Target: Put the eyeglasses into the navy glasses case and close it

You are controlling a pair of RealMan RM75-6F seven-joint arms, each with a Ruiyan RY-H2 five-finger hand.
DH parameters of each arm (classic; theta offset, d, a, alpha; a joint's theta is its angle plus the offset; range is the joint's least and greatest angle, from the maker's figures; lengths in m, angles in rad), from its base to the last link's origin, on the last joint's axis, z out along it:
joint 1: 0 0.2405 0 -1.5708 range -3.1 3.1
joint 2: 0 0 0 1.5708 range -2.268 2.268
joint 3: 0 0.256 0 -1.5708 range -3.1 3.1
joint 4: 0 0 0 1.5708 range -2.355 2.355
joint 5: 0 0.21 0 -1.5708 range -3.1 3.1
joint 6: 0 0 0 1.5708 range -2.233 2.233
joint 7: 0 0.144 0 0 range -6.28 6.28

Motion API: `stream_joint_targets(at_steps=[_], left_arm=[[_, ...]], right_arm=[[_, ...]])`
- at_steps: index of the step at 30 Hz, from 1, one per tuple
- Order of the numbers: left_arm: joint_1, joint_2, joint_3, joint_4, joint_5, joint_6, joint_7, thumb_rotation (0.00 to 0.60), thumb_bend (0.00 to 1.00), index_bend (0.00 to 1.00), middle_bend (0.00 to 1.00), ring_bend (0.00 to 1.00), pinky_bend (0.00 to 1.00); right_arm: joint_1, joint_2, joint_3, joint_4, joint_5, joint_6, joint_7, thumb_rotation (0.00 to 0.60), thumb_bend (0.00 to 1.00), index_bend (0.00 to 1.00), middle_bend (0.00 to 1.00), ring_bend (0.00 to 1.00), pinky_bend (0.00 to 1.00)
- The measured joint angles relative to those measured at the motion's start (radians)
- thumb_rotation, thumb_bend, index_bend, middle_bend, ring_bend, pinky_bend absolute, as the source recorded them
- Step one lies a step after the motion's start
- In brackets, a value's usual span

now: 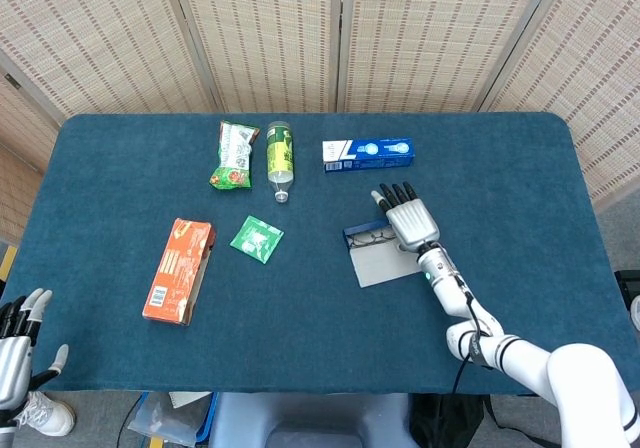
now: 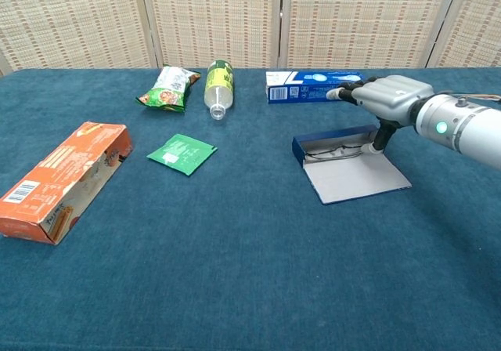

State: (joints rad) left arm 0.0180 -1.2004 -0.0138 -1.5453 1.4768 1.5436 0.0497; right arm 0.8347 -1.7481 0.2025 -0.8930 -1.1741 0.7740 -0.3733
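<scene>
The eyeglasses are seen lying inside the open navy glasses case, right of the table's middle. The right hand is held spread and empty over its right end. A frame arm could be caught if the lid is swung carelessly.

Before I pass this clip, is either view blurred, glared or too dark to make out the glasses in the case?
Head view: even, soft light, no glare, sharp, but the eyeglasses are tiny thin lines beside the right hand. Chest view: sharp too, eyeglasses readable inside the open navy glasses case; the right hand casts only a faint shadow; slight wide-angle bend at the table edges.
</scene>
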Motion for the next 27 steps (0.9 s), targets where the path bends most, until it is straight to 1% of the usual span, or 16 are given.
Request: stream_joint_targets(at_steps=[9,16,23,27], left_arm=[[0.007,0.004,-0.001,0.007,-0.007,0.002,-0.006,0.600,0.36,0.00,0.00,0.00,0.00],[0.008,0.002,-0.002,0.013,-0.011,0.000,-0.010,0.600,0.36,0.00,0.00,0.00,0.00],[0.009,0.000,-0.002,0.018,-0.010,-0.002,-0.015,0.600,0.36,0.00,0.00,0.00,0.00],[0.008,0.000,-0.003,0.018,-0.007,-0.001,-0.016,0.600,0.36,0.00,0.00,0.00,0.00]], right_arm=[[0.041,-0.045,0.019,0.062,0.015,-0.022,-0.002,0.600,0.23,0.00,0.00,0.00,0.00],[0.066,-0.069,0.028,0.089,0.021,-0.035,-0.007,0.600,0.23,0.00,0.00,0.00,0.00],[0.057,-0.060,0.016,0.069,0.013,-0.026,-0.004,0.600,0.23,0.00,0.00,0.00,0.00],[0.037,-0.030,0.005,0.023,0.001,-0.005,0.005,0.600,0.23,0.00,0.00,0.00,0.00]])
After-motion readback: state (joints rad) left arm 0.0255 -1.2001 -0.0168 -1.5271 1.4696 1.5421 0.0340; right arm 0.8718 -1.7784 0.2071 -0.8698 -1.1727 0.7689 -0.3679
